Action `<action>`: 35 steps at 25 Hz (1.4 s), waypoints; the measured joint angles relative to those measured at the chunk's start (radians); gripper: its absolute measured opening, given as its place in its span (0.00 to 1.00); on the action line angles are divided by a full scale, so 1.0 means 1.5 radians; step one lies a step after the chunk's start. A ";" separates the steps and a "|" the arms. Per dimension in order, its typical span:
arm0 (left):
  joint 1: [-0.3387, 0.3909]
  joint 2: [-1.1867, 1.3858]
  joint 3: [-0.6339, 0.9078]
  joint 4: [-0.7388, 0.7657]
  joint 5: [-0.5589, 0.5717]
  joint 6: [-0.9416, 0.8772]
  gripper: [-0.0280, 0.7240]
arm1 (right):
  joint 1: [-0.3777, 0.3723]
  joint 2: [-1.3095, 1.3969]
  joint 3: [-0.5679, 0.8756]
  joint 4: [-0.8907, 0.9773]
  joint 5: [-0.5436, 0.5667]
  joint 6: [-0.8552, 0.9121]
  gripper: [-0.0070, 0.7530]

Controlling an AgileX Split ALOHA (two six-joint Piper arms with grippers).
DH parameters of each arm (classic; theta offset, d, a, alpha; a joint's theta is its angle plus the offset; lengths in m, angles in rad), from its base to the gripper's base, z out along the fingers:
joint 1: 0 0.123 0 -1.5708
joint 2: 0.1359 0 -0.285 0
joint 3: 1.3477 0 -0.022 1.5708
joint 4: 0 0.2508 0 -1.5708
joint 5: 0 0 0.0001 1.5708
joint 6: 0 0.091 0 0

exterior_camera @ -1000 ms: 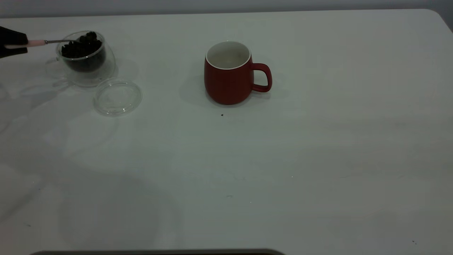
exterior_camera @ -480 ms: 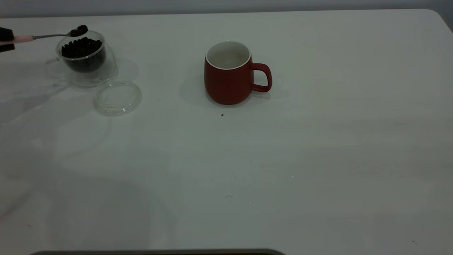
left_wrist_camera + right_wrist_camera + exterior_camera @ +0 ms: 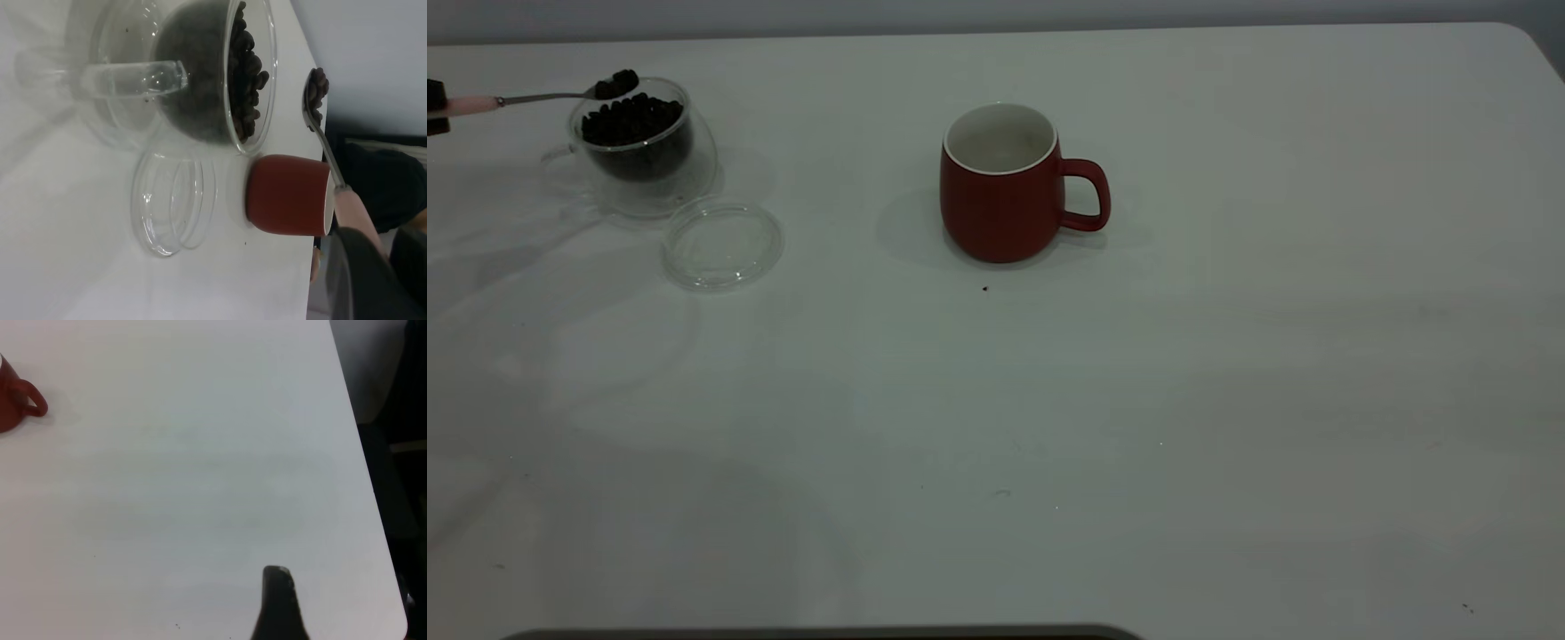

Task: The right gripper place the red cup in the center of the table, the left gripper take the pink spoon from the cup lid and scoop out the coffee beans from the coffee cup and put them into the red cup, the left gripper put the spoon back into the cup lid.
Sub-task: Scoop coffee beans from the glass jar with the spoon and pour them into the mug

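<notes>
The red cup (image 3: 1000, 187) stands upright mid-table, handle to the right, its white inside bare. At far left the clear coffee cup (image 3: 640, 151) holds coffee beans (image 3: 631, 120). The clear cup lid (image 3: 722, 244) lies flat just in front of it with nothing on it. My left gripper (image 3: 434, 107), barely inside the left border, is shut on the pink spoon (image 3: 471, 105). The spoon's metal bowl (image 3: 616, 84) carries a few beans just above the coffee cup's rim. In the left wrist view the spoon (image 3: 315, 93) hangs beside the coffee cup (image 3: 200, 73). My right gripper (image 3: 280, 607) hovers over bare table.
The white table (image 3: 1138, 427) spreads wide in front of and to the right of the red cup, with a tiny dark speck (image 3: 984, 288) near the cup. The table's right edge and rounded corner (image 3: 393, 613) lie close to my right gripper.
The spoon came up out of the beans in the coffee cup, now loaded with beans above the rim. My left gripper drew back toward the left border. The red cup and lid stayed put.
</notes>
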State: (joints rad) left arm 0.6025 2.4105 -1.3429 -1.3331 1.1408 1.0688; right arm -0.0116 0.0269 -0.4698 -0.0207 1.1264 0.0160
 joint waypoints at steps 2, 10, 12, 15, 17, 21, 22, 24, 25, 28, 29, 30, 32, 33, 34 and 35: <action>-0.001 0.000 0.000 0.001 0.000 0.000 0.20 | 0.000 0.000 0.000 0.000 0.000 0.000 0.78; -0.056 0.000 0.000 -0.005 0.000 0.004 0.20 | 0.000 0.000 0.000 0.000 0.000 0.000 0.78; -0.079 0.000 0.000 -0.013 0.000 0.007 0.20 | 0.000 0.000 0.000 0.000 0.000 0.000 0.78; -0.111 0.000 0.000 -0.026 0.000 0.014 0.20 | 0.000 0.000 0.000 0.000 0.000 0.000 0.78; -0.129 0.000 0.000 -0.035 0.000 0.015 0.20 | 0.000 0.000 0.000 0.000 0.000 0.000 0.78; -0.166 0.000 0.000 -0.048 0.000 0.017 0.20 | 0.000 0.000 0.000 0.000 0.000 0.000 0.78; -0.176 0.000 0.000 -0.049 0.000 0.017 0.20 | 0.000 0.000 0.000 0.000 0.000 0.000 0.78; -0.194 0.000 0.000 -0.049 0.000 0.017 0.20 | 0.000 0.000 0.000 0.000 0.000 0.000 0.78; -0.201 0.000 0.000 -0.051 0.000 0.017 0.20 | 0.000 0.000 0.000 0.000 0.000 0.000 0.78; -0.225 0.000 0.000 -0.060 0.000 0.017 0.20 | 0.000 0.000 0.000 0.000 0.000 0.000 0.78; -0.233 0.000 0.000 -0.063 0.000 0.017 0.20 | 0.000 0.000 0.000 0.000 0.000 0.000 0.78; -0.241 0.000 0.000 -0.065 0.000 0.017 0.20 | 0.000 0.000 0.000 0.000 0.000 0.000 0.78; -0.256 0.000 0.000 -0.070 0.000 0.017 0.20 | 0.000 0.000 0.000 0.000 0.000 0.000 0.78; -0.264 0.000 0.000 -0.074 0.000 0.017 0.20 | 0.000 0.000 0.000 0.000 0.000 0.000 0.78; -0.271 0.000 0.000 -0.078 0.000 0.017 0.20 | 0.000 0.000 0.000 0.000 0.000 0.000 0.78; -0.278 0.000 0.000 -0.081 0.000 0.017 0.20 | 0.000 0.000 0.000 0.000 0.000 0.000 0.78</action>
State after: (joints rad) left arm 0.1860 2.4105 -1.3429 -1.4541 1.1408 1.0948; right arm -0.0116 0.0269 -0.4698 -0.0207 1.1264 0.0160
